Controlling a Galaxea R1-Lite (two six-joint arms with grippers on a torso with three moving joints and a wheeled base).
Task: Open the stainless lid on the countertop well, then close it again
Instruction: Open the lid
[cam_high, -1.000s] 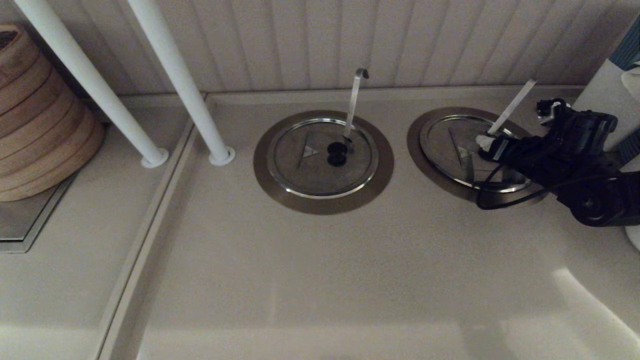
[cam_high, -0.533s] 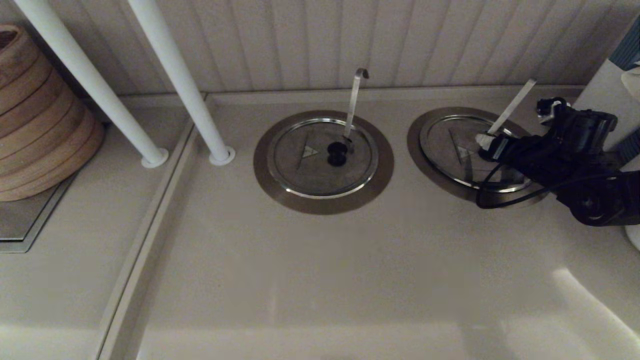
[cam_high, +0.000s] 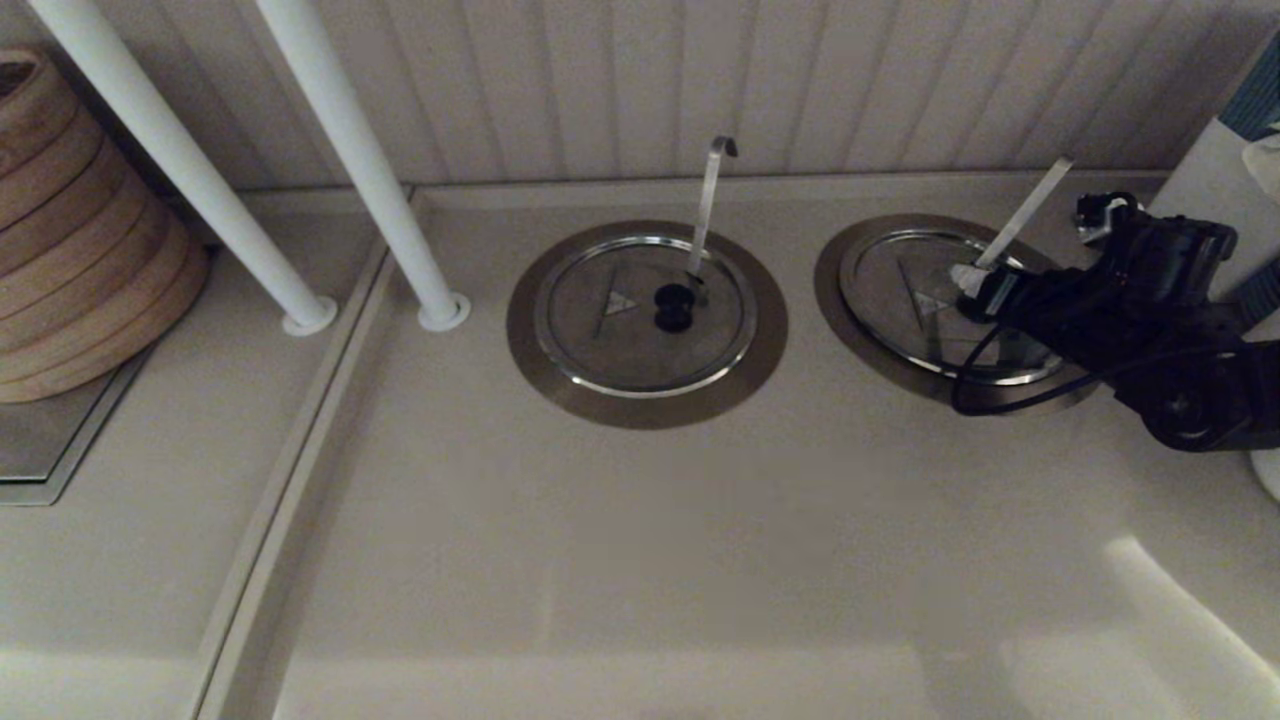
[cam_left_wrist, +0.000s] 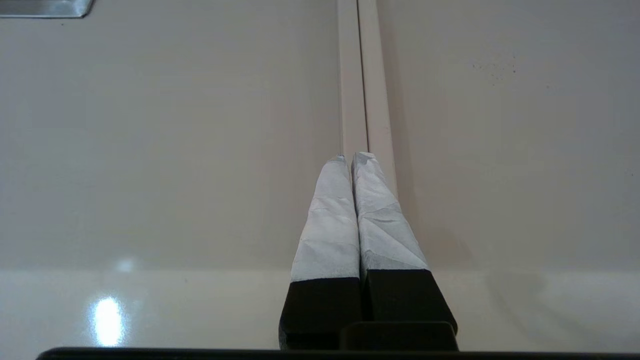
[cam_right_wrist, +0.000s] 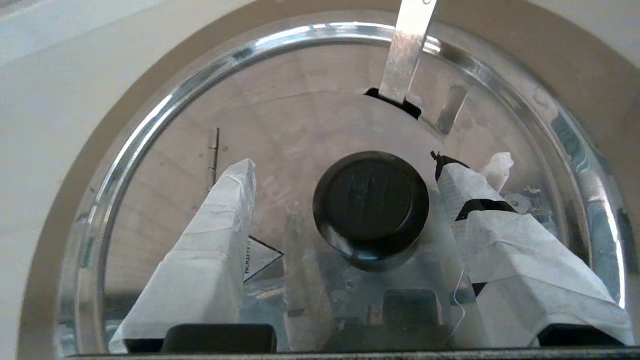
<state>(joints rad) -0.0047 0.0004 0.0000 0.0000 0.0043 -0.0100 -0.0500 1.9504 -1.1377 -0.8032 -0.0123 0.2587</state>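
Tape-wrapped fingers (cam_right_wrist: 210, 240) of the right end effector (cam_right_wrist: 372, 167) stood apart around the round black knob (cam_right_wrist: 371, 201) on the shiny, flat stainless lid (cam_high: 925, 300), right of frame. Left end effector (cam_left_wrist: 350, 157) pressed together over the smooth counter (cam_left_wrist: 150, 150).

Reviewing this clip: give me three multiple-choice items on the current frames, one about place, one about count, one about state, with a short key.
1. Where is the right gripper?
A. Over the hook-handled well
B. At the stainless lid's black knob
C. Beside the bamboo steamers

2. How many round lidded wells are set in the counter?
A. One
B. Two
C. Three

3. How are the right gripper's fingers placed?
A. Spread, one on each side of the knob
C. Holding the ladle handle
B. Pressed together

Key: 1 B, the right wrist view shows the knob between its fingers. 2 B, the head view shows the countertop well and one more. 3 A, there is a gap on both sides of the knob.
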